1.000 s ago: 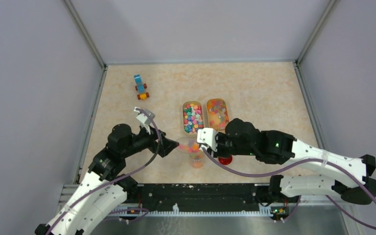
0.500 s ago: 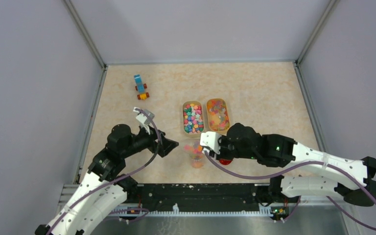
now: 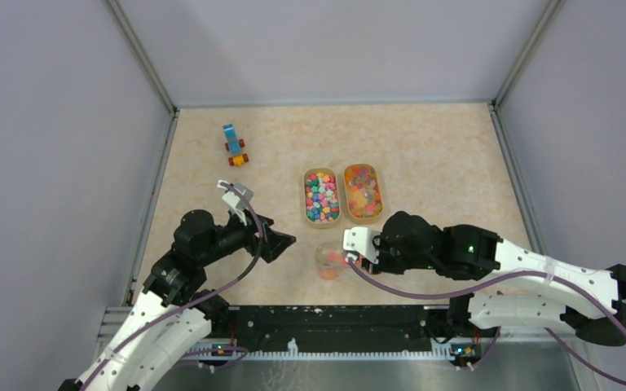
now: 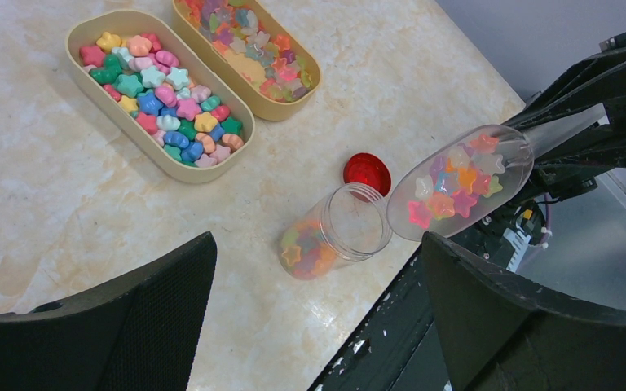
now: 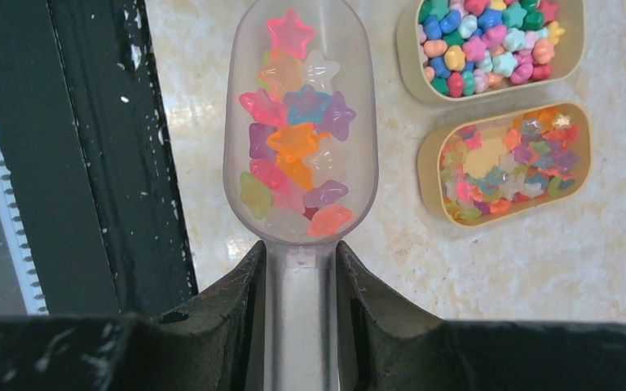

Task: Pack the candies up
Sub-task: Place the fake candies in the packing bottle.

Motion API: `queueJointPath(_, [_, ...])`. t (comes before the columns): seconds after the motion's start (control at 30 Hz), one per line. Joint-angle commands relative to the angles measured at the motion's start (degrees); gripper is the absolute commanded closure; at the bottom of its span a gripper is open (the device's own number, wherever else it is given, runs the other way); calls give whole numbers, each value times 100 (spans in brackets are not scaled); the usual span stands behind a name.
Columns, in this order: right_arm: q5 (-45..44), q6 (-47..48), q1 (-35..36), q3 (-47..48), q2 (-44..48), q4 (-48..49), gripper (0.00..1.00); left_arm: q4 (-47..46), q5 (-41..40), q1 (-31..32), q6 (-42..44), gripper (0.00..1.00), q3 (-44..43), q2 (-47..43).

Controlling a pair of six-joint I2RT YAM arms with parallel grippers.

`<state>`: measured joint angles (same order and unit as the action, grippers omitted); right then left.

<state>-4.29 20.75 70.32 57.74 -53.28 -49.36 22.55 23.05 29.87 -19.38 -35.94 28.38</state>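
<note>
The candies are small star and flower shapes in many colours. Some fill a clear scoop (image 5: 300, 122), also in the left wrist view (image 4: 460, 179). My right gripper (image 5: 300, 277) is shut on the scoop's handle and holds it level, its tip beside the rim of a clear open jar (image 4: 334, 232). The jar (image 3: 328, 262) stands on the table with candies in its bottom. More candies fill two tan trays (image 3: 307, 195) (image 3: 379, 191). My left gripper (image 4: 318, 326) is open and empty, left of the jar (image 3: 281, 244).
A round red lid (image 4: 367, 173) lies just right of the jar. A blue-and-orange toy vehicle (image 3: 234, 145) sits at the far left. The black front rail (image 5: 98, 147) runs right next to the scoop. Grey walls enclose the table.
My right gripper has drawn the loaded scoop toward the near right, off the jar's mouth. The jar now shows uncovered. My left arm has barely moved.
</note>
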Motion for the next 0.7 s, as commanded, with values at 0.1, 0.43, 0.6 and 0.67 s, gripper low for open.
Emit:
queueJointPath(0.1, [-77, -151, -28, 221, 21, -305, 100, -181, -31, 10, 26, 1, -7, -34])
queueJointPath(0.43, [-221, -161, -28, 664, -477, -849, 100, -181, -24, 10, 30, 1, -6, -60])
queueJointPath(0.6, [-278, -207, -27, 912, -739, -1066, 100, -184, -11, 10, 30, 1, -4, -69])
queueJointPath(0.67, [-310, -203, -29, 999, -824, -1149, 100, -181, -6, 10, 30, 1, -3, -74])
